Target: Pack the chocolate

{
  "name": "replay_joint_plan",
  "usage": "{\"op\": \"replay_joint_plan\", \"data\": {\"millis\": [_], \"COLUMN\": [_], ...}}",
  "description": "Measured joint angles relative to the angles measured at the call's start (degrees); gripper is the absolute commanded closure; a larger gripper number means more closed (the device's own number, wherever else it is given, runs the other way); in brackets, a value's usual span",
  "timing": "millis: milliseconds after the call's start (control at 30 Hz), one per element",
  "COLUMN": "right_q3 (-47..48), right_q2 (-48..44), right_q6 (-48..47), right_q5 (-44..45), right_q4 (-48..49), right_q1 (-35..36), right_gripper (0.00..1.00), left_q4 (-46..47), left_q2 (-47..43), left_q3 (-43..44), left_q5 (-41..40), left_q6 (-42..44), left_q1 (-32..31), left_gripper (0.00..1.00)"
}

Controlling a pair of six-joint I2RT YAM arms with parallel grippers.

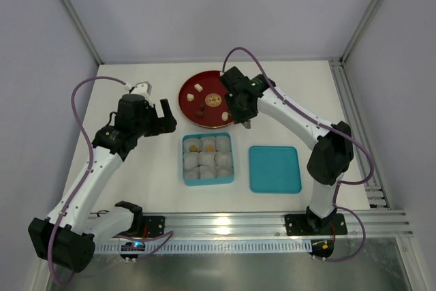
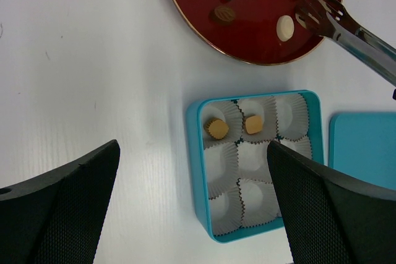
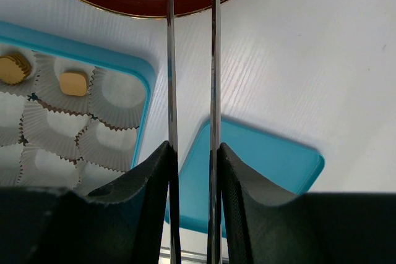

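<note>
Seen from above, the white table [image 1: 157, 168] carries a red round plate [image 1: 204, 97] at the back. A teal box [image 1: 208, 182] of crinkled paper cups [image 1: 223, 161] sits just in front of the plate. A teal lid [image 1: 274, 168] lies flat to the box's right, apart from it. Chocolate pieces [image 1: 198, 87] are scattered on the plate, and two tan ones sit in the box's rear-left cups. The right gripper [image 1: 243, 117] hangs over the plate's right edge, its arm slanting back past the lid's far side. The left gripper [image 1: 161, 115] is to the left of plate and box, over bare table. Pale walls [image 1: 204, 5] close in the left, back and right, and a slotted rail [image 1: 238, 221] runs along the near edge.

In the left wrist view, this claw is spread wide and holds nothing, with the box lying between its fingers below. Four pieces lie on the plate: one dark, one brown and oblong, one cream, one tan and ribbed. Metal tongs [image 2: 346, 29] reach in from the right, their tips just beside the cream piece. The table left of the box and plate is bare.

In the right wrist view, the claw is narrowed onto the tongs, one finger against each arm. The blades run nearly parallel, slightly apart, up to the plate. A cream piece sits at the frame's top edge by the left blade; contact cannot be judged. The box lies to the left and the lid lies beneath the fingers, with a strip of table between them.
</note>
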Motion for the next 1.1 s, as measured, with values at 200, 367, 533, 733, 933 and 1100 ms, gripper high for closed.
{"op": "replay_joint_plan", "data": {"millis": [200,367,533,733,933,1100], "right_q3": [-0.1,-0.1,-0.4,-1.8,-2.1,-2.1], "right_q2": [0.0,0.0,0.0,0.1,0.1,0.2], "right_q6": [0.0,0.2,0.2,0.4,0.4,0.4], "right_q5": [-0.7,-1.0,-1.1,-1.2,-1.3,-1.6], "right_q4": [0.1,0.3,0.5,0.7,0.8,0.9], "right_q1": [0.8,1.1,1.3,1.5,1.5,1.7], "right_gripper": [0.61,0.61,0.61,0.59,0.59,0.59], "left_q4": [0.0,0.0,0.0,0.0,0.0,0.0], "left_q2": [0.0,0.0,0.0,0.1,0.2,0.2], "left_q3": [0.0,0.0,0.0,0.0,0.0,0.0], "left_q5": [0.0,0.1,0.1,0.2,0.2,0.2], "left_q6": [0.0,0.0,0.0,0.0,0.0,0.0], "left_q1": [0.0,0.0,0.0,0.3,0.3,0.3], "left_gripper": [0.00,0.00,0.00,0.00,0.00,0.00]}}
